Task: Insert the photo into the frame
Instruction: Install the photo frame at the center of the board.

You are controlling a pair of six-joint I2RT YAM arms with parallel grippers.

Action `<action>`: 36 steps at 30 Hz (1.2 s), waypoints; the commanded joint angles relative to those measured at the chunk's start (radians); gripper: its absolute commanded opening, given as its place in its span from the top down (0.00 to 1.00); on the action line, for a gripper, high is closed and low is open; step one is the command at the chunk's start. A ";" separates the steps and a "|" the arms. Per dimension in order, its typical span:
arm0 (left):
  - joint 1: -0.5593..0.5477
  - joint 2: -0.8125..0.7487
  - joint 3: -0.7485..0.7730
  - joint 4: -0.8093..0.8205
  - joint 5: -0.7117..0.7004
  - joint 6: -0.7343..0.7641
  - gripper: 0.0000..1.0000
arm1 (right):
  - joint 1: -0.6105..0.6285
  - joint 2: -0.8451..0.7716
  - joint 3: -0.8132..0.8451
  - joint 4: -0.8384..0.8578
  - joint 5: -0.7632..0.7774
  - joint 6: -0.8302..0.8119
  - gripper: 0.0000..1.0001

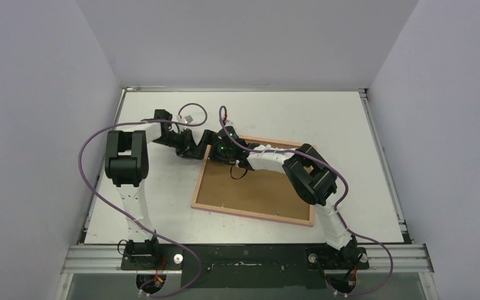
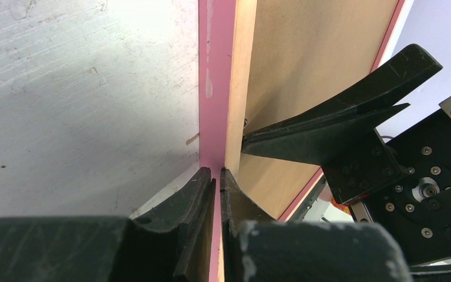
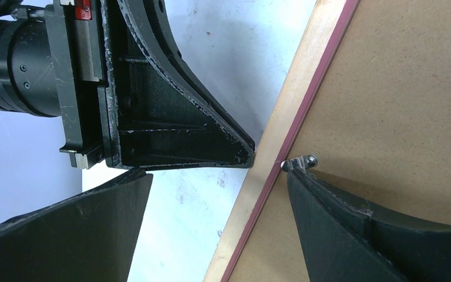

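White counter (image 1: 162, 215), centre: frame (image 1: 250, 214) face down. Only the wrist views show us the left pincer (image 2: 216, 171) shut against its rail, the right pincer (image 3: 218, 176) spread wide astride it.

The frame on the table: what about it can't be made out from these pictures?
- Photo: in no view; the brown backing board fills the frame, so whether it lies beneath cannot be told.
- Frame's far left corner, top view: hidden under the left gripper and right gripper.
- Pink front: faces down; wrist views show only an edge strip.
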 commanded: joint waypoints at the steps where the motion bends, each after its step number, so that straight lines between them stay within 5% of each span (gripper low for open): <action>1: -0.005 0.001 -0.015 0.020 -0.011 0.029 0.93 | 0.019 0.000 -0.014 0.013 0.055 0.016 0.10; 36: 0.018 -0.009 0.007 -0.028 -0.004 0.050 0.93 | 0.028 -0.011 0.005 0.121 0.045 -0.044 0.10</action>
